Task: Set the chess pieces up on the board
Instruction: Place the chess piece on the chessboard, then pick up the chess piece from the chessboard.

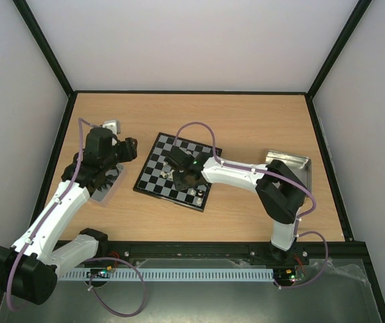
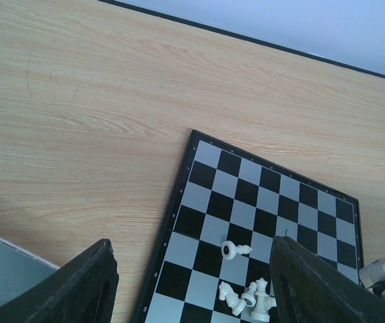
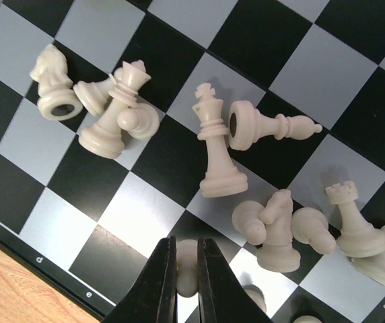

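Note:
The board (image 1: pixel 157 169) lies mid-table, angled. My right gripper (image 1: pixel 179 176) hovers over its near part. In the right wrist view the gripper (image 3: pixel 187 269) is shut on a small cream-white piece (image 3: pixel 187 259) above the board's edge squares. Several cream pieces stand or lie around it: an upright king (image 3: pixel 214 151), a fallen bishop (image 3: pixel 266 128), a knight (image 3: pixel 276 229), a rook (image 3: pixel 351 219), a queen (image 3: pixel 115 111). My left gripper (image 1: pixel 128 149) is open and empty left of the board; in its wrist view (image 2: pixel 192 289) a fallen piece (image 2: pixel 235 250) and a small cluster (image 2: pixel 250 299) show on the board (image 2: pixel 260 195).
A silver tray (image 1: pixel 108 187) lies under the left arm, its corner in the left wrist view (image 2: pixel 4 269). Another silver tray (image 1: pixel 293 163) sits at the right behind the right arm. Black-framed walls bound the table.

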You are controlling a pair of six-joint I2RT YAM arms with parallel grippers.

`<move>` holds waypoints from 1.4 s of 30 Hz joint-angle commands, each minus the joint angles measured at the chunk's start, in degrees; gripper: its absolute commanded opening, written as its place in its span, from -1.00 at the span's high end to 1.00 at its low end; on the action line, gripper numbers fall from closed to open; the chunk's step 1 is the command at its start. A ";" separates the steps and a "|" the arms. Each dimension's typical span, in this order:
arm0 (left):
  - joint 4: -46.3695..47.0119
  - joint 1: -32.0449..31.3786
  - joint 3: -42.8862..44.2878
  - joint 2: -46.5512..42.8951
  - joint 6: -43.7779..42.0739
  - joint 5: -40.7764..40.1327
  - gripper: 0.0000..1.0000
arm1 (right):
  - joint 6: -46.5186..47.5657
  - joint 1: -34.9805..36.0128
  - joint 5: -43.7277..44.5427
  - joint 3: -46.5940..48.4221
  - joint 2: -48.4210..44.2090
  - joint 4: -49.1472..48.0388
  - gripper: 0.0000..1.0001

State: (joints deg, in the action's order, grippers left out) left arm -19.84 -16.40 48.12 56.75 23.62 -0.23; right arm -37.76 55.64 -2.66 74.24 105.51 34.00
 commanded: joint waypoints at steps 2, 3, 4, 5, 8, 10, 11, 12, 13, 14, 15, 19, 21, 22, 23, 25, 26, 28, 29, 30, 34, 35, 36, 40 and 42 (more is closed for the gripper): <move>1.28 0.32 -0.64 0.28 0.29 0.23 -0.27 | 0.08 0.59 0.34 -1.11 1.46 1.45 0.87; 1.27 0.32 -0.65 0.29 0.28 0.23 -0.27 | 0.16 0.65 0.22 -1.30 1.47 1.39 0.87; 1.28 0.32 -0.66 0.21 0.28 0.23 -0.27 | 0.20 0.62 0.00 -1.43 1.58 1.32 0.87; 1.29 0.32 -0.66 0.28 0.31 0.23 -0.27 | 0.22 0.64 -0.18 -1.48 1.69 1.27 0.87; 1.29 0.33 -0.63 0.22 0.38 0.27 -0.27 | 0.44 0.85 -0.33 -1.50 2.25 1.17 0.85; 1.29 0.41 -0.65 0.26 0.35 0.32 -0.27 | 0.50 0.93 -0.37 -1.59 2.47 1.24 0.82; 1.29 0.43 -0.66 0.26 0.31 0.32 -0.27 | 0.55 0.98 -0.41 -1.59 2.67 1.23 0.81; 1.29 0.40 -0.72 0.18 0.33 0.32 -0.28 | 0.64 1.09 -0.42 -1.56 2.81 1.20 0.80; 1.36 0.45 -0.74 0.15 0.33 0.31 -0.27 | 0.64 1.06 -0.43 -1.51 2.94 1.22 0.78; 1.31 0.43 -0.73 0.13 0.34 0.32 -0.27 | 0.71 1.12 -0.42 -1.45 3.17 1.36 0.76; 1.29 0.47 -0.72 0.16 0.30 0.32 -0.27 | 0.74 1.06 -0.40 -1.21 3.21 1.51 0.73; 1.30 0.49 -0.74 0.08 0.38 0.32 -0.27 | 0.00 1.06 0.82 0.02 0.96 1.44 0.53; 1.30 0.42 -0.74 0.11 0.38 0.36 -0.27 | -0.73 1.06 2.15 0.51 -0.92 0.96 0.49; 1.29 0.44 -0.70 0.11 0.38 0.32 -0.27 | -1.19 1.13 3.62 0.74 -1.81 0.90 0.48; 1.29 0.49 -0.70 0.11 0.38 0.32 -0.27 | -1.57 1.06 4.83 0.94 -2.54 0.85 0.47; 1.21 0.45 -0.66 0.00 0.37 0.24 -0.27 | -2.04 1.03 7.09 1.23 -3.84 0.45 0.46; 1.20 0.49 -0.66 -0.02 0.38 0.23 -0.27 | -2.30 1.00 8.26 1.25 -4.23 0.23 0.45; 1.25 0.47 -0.66 -0.04 0.41 0.23 -0.27 | -2.93 0.66 9.99 1.55 -4.10 0.49 0.43; 1.21 0.43 -0.66 -0.05 0.40 0.23 -0.27 | -3.03 0.31 9.77 1.85 -3.66 0.78 0.42; 1.25 0.51 -0.66 -0.13 0.46 0.23 -0.27 | -2.90 -0.16 8.98 2.22 -3.08 0.93 0.42; 1.31 0.56 -0.65 -0.10 0.44 0.23 -0.27 | -2.40 -1.03 7.37 3.99 -0.54 1.30 0.40; 1.29 0.58 -0.66 -0.13 0.40 0.23 -0.27 | -2.19 -1.13 7.06 4.47 0.36 1.36 0.40; 1.29 0.58 -0.60 -0.11 0.46 0.23 -0.27 | -1.93 -1.31 6.71 4.86 0.99 1.41 0.40; 1.29 0.58 -0.66 -0.19 0.47 0.19 -0.27 | -0.96 -1.71 6.14 6.04 3.10 1.75 0.39; 1.31 0.57 -0.65 -0.16 0.44 0.23 -0.27 | -0.74 -2.07 5.65 6.34 3.92 2.14 0.40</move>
State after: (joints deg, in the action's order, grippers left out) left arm -19.62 -16.10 47.92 56.80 23.66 -0.03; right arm -39.42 54.22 2.72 78.61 107.46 34.22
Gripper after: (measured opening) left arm 0.637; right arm 0.304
